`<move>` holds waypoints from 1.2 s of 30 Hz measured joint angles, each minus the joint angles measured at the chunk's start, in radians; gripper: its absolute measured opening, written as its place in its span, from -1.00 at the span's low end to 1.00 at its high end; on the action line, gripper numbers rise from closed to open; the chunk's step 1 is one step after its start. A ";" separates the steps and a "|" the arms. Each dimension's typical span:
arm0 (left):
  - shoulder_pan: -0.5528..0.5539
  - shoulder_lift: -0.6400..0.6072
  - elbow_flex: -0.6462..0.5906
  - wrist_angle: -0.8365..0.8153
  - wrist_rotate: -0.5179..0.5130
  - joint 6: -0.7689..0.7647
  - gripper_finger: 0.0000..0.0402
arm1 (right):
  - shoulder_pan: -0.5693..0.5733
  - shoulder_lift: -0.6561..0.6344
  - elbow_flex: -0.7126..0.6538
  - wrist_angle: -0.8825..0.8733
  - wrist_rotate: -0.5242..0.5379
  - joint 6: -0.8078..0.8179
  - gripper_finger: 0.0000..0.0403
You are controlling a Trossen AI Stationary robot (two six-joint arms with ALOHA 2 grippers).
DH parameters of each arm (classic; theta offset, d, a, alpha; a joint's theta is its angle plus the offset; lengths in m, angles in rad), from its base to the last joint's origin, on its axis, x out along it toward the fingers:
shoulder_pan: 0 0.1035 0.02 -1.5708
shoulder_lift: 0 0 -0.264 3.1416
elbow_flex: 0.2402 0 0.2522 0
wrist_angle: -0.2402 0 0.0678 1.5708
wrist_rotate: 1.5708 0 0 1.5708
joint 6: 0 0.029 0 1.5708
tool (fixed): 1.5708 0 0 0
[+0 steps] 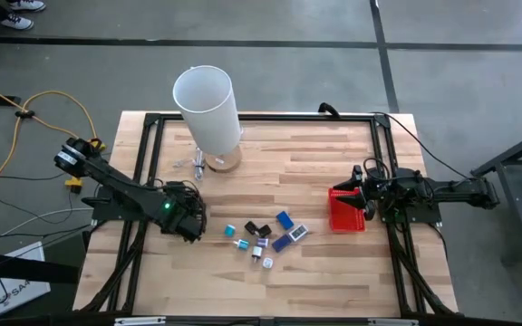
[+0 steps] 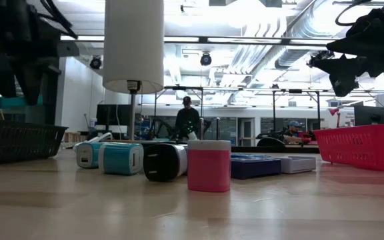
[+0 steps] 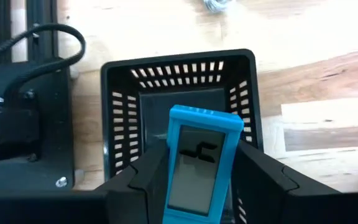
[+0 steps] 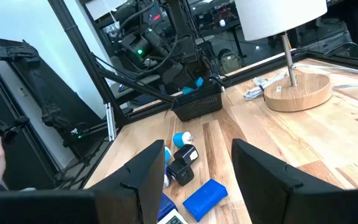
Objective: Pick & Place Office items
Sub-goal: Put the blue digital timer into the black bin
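Held item: a light-blue office piece with a grey face [image 3: 197, 165], which I see clamped between the left gripper's two dark fingers, standing upright directly above the black mesh basket [image 3: 120, 118].
Loose office items: a cluster [image 1: 265, 239] in blue, teal, black and white lying on the wood near the table's middle, between the two arms.
Cluster detail, low view: a teal block [image 2: 120, 159], a black block [image 2: 164, 162] touching it, a pink-sided block [image 2: 209, 165] nearest the camera, and a flat dark-blue piece [image 2: 255, 166] behind.
Cluster detail, right wrist view: a blue slab [image 4: 205, 198] lying flat and two black pieces [image 4: 183, 163] just beside a small teal one.
Left gripper [image 1: 189, 217]: I have it at the left side of the table over the black basket, fingers closed on the light-blue piece, arm reaching in from the table's left edge, green light lit on the wrist.
Right gripper [image 1: 362, 197]: I see it above the red mesh basket [image 1: 344, 221] at the table's right side, fingers [image 4: 260, 171] spread apart and holding nothing, arm stretched in level from the right edge.
Lamp: a white cylindrical shade [image 1: 207, 106] on a round wooden base [image 4: 295, 90], at the far side of the table.
Table: light wood boards [image 1: 288, 285] inside a black frame.
Room: two people [image 2: 187, 121] visible well beyond the table.
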 joint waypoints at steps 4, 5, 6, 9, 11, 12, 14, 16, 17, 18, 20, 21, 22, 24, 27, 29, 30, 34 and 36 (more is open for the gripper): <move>0.008 -0.023 -0.075 0.075 0.022 -0.005 -0.26 | 0.000 0.000 0.000 0.000 0.000 0.000 -0.14; 0.008 -0.030 -0.097 0.098 0.025 -0.006 -0.26 | 0.000 0.000 0.000 0.000 0.000 0.000 -0.14; 0.008 -0.037 -0.117 0.123 0.027 -0.006 -0.26 | 0.000 0.000 0.000 0.000 0.000 0.000 -0.14; 0.010 -0.052 -0.165 0.177 0.040 -0.010 -0.26 | 0.000 0.000 0.000 0.000 0.000 0.000 -0.14; 0.016 -0.054 -0.190 0.202 0.056 -0.014 -0.26 | 0.000 0.000 0.000 0.000 0.000 0.000 -0.14; 0.019 -0.054 -0.199 0.214 0.065 -0.014 -0.26 | 0.000 0.000 0.000 0.000 0.000 0.000 -0.14; 0.024 -0.054 -0.210 0.234 0.071 -0.012 -0.26 | 0.000 0.000 0.000 0.000 0.000 0.000 -0.14; 0.032 -0.054 -0.215 0.240 0.078 -0.007 -0.26 | 0.000 0.000 0.000 0.000 0.000 0.000 -0.14; 0.035 -0.054 -0.216 0.241 0.082 -0.005 -0.26 | 0.000 0.000 0.000 0.000 0.000 0.000 -0.14; 0.037 -0.054 -0.218 0.241 0.090 -0.005 -0.26 | 0.000 0.000 0.000 0.000 0.000 0.000 -0.14; 0.040 -0.054 -0.220 0.242 0.099 0.002 -0.26 | 0.000 0.000 0.000 0.000 0.000 0.000 -0.14; 0.043 -0.054 -0.220 0.243 0.103 0.002 -0.25 | 0.000 0.000 0.000 0.000 0.000 0.000 -0.14; 0.044 -0.054 -0.220 0.243 0.107 0.002 -0.23 | 0.000 0.000 0.000 0.000 0.000 0.000 -0.14; 0.045 -0.054 -0.220 0.243 0.108 0.002 -0.18 | 0.000 0.000 0.000 0.000 0.000 0.000 -0.14; 0.045 -0.054 -0.220 0.243 0.108 0.002 -0.13 | 0.000 0.000 0.000 0.000 0.000 0.000 -0.14; 0.045 -0.054 -0.220 0.243 0.109 0.002 -0.12 | 0.000 0.000 0.000 0.000 0.000 0.000 -0.14; 0.045 -0.054 -0.220 0.243 0.109 0.001 -0.12 | 0.000 0.000 0.000 0.000 0.000 0.000 -0.14; 0.045 -0.054 -0.220 0.243 0.109 -0.004 -0.11 | 0.000 0.000 0.000 0.000 0.000 0.000 -0.14; 0.045 -0.054 -0.220 0.242 0.109 -0.004 -0.11 | 0.000 0.000 0.000 0.000 0.000 0.000 -0.14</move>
